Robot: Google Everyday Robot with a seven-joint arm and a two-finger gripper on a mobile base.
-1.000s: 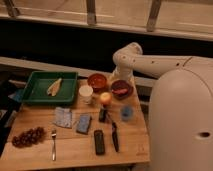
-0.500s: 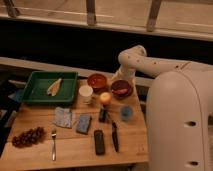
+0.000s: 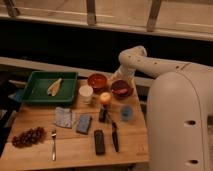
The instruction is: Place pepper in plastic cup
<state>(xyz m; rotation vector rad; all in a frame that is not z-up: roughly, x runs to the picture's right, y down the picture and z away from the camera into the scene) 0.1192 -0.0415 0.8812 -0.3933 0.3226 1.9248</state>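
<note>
Approach step: pincer (image 3: 120, 79), fingers apart and empty, hangs over the purple bowl's (image 3: 114, 93) far edge, pepper (image 3: 122, 90) apparently inside; next: descend, clamp pepper, carry to plastic cup (image 3: 127, 113) just before bowl.

One camera, set high and fairly near, looks down across the wooden table (image 3: 75, 150) toward the far window wall (image 3: 60, 12). The robot's body (image 3: 177, 125) fills the right side, with the gripper (image 3: 120, 78) above the table's far edge.
</note>
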